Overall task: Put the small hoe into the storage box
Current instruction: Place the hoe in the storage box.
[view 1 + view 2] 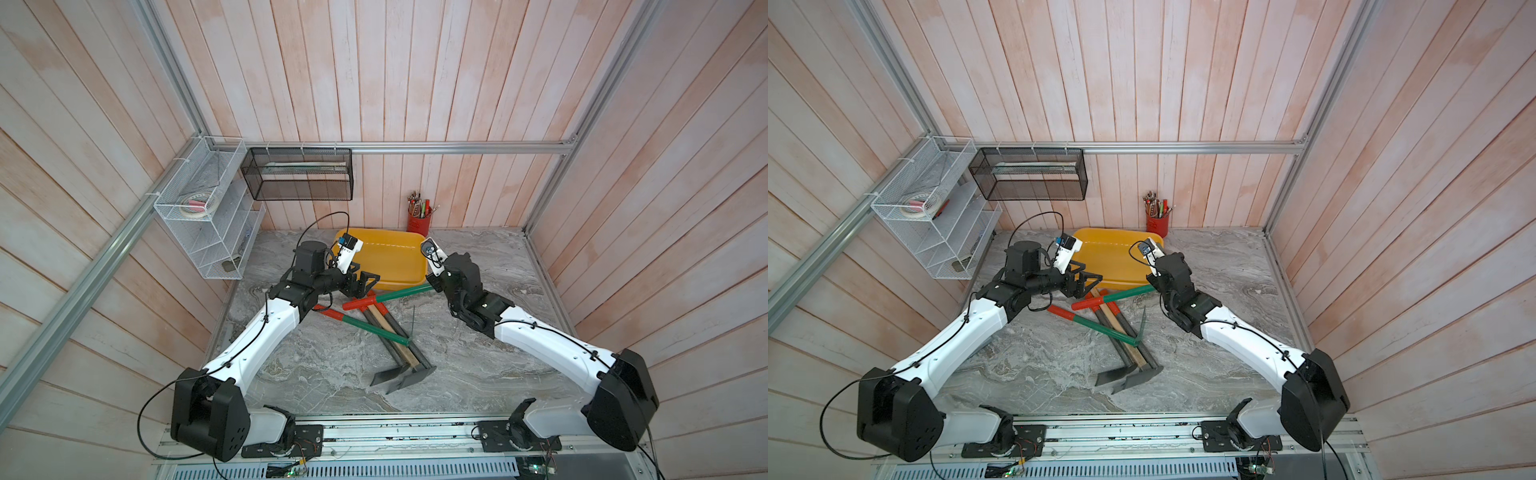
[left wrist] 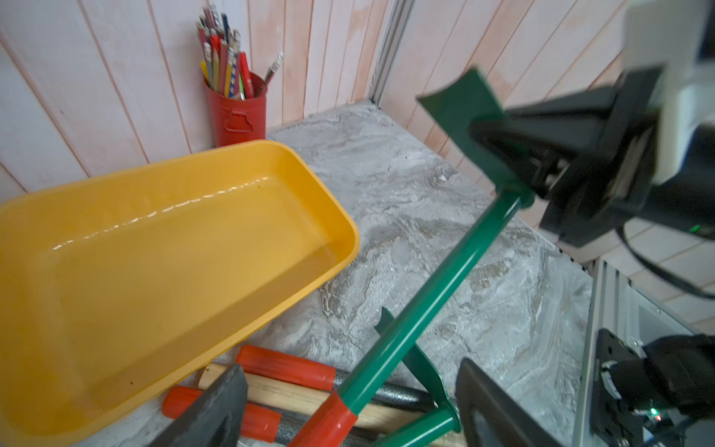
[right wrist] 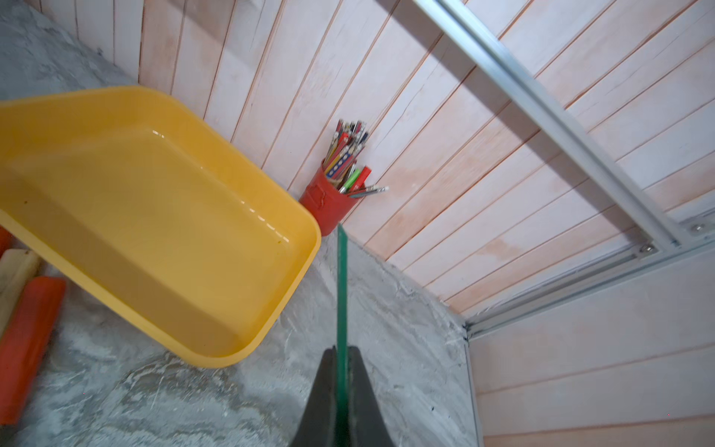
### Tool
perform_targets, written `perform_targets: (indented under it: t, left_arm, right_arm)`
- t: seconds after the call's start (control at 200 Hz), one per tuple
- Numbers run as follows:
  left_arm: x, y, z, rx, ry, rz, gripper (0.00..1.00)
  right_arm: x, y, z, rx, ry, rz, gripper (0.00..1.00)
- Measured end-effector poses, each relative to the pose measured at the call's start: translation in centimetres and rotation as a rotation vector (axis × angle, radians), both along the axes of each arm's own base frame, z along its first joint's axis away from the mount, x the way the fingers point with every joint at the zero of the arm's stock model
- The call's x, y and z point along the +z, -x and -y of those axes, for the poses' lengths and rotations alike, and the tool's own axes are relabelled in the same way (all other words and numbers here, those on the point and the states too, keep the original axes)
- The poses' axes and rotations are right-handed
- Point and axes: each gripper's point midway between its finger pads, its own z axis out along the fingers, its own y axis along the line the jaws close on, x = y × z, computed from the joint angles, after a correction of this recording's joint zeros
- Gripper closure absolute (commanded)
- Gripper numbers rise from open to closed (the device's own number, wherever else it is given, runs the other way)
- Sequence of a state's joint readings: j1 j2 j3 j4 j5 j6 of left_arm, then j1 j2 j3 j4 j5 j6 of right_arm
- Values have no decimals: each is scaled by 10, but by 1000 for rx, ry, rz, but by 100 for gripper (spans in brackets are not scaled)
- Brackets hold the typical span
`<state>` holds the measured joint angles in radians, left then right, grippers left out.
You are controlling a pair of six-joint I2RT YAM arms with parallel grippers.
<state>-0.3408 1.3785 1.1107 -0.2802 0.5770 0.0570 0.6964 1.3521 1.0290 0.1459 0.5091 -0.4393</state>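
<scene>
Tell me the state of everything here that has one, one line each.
yellow tub: empty, lying flat
small hoe: blade end pinched and raised, outside the tub
right gripper: shut on the small hoe's blade
left gripper: open, astride the small hoe's red grip
pencil cup: upright, full
other tools: lying crossed in a pile
</scene>
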Motion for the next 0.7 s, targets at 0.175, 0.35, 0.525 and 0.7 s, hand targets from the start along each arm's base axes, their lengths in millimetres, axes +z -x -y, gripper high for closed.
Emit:
perform_targets:
  t: [0.175, 0.35, 0.525, 0.7]
  left_arm:
    - [-26, 7, 11, -70, -77, -53, 18]
    - [-38, 8, 14, -109, -107, -92, 19]
    - [-34, 7, 31, -176, -99, -87, 24]
    - [-58, 15, 46, -240, -115, -150, 25]
  right_arm:
    - [39, -3, -7, 103, 5, 144, 100]
    - [42, 4, -20, 199, 41, 209, 100]
    - [38, 8, -27, 257, 70, 240, 100]
    - [52, 12, -32, 291, 73, 300, 100]
